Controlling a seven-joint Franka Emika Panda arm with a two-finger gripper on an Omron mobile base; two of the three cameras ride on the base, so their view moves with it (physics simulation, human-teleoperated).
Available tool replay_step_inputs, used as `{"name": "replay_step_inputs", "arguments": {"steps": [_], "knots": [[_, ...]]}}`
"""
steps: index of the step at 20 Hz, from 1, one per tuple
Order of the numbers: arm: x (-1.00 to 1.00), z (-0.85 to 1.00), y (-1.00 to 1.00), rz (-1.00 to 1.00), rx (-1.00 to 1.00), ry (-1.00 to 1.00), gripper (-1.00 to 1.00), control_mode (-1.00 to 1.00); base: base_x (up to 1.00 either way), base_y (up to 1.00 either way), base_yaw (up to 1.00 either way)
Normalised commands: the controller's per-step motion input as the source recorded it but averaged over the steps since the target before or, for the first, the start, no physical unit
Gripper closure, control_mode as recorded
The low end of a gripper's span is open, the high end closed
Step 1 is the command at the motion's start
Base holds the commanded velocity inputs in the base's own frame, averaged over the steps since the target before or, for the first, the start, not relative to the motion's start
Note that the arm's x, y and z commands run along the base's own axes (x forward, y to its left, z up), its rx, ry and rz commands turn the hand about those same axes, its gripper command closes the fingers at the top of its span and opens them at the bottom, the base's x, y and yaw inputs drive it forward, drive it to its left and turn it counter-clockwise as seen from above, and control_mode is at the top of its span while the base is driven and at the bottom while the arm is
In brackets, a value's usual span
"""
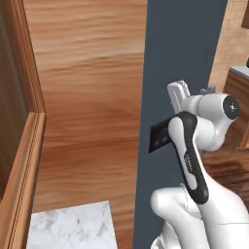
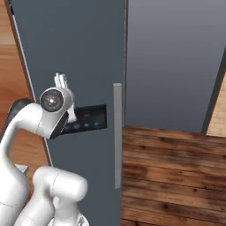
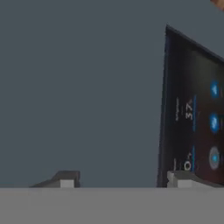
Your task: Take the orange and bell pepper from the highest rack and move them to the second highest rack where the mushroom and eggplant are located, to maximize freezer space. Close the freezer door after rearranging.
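Gripper (image 3: 118, 179) faces the open freezer door (image 3: 78, 87) — fingertips (image 3: 65, 178) spread, holding nothing. Control panel (image 3: 197, 113) at 3 o'clock, its digits possibly reading 37.

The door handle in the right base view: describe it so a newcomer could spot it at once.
Start at the tall dark grey fridge door. Along its right edge runs the handle, a slim vertical bar. It is pale grey, unlike the black control panel with blue lights to its left.

arm (image 1: 192, 160) raised by grey freezer door (image 1: 182, 53) | wooden cabinet panel (image 1: 90, 97) left | marble counter (image 1: 73, 226) below
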Motion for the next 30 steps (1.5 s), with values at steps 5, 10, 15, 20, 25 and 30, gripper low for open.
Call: {"name": "replay_step_inputs", "arguments": {"steps": [5, 10, 15, 20, 25, 30], "knots": [[0.85, -0.17, 0.0, 0.04, 0.09, 0.02, -1.0, -1.0, 0.0, 0.0, 0.0], [0.75, -0.16, 0.07, 0.28, 0.08, 0.01, -1.0, -1.0, 0.0, 0.0, 0.0], [0.42, -0.14, 0.14, 0.44, 0.03, 0.0, -1.0, -1.0, 0.0, 0.0, 0.0], [0.29, -0.21, 0.25, 0.48, 0.0, 0.01, -1.0, -1.0, 0.0, 0.0, 0.0], [0.03, -0.2, 0.45, 0.34, 0.0, 0.0, -1.0, -1.0, 0.0, 0.0, 0.0], [-0.07, -0.21, 0.67, 0.19, 0.0, 0.0, -1.0, -1.0, 0.0, 0.0, 0.0]]}}
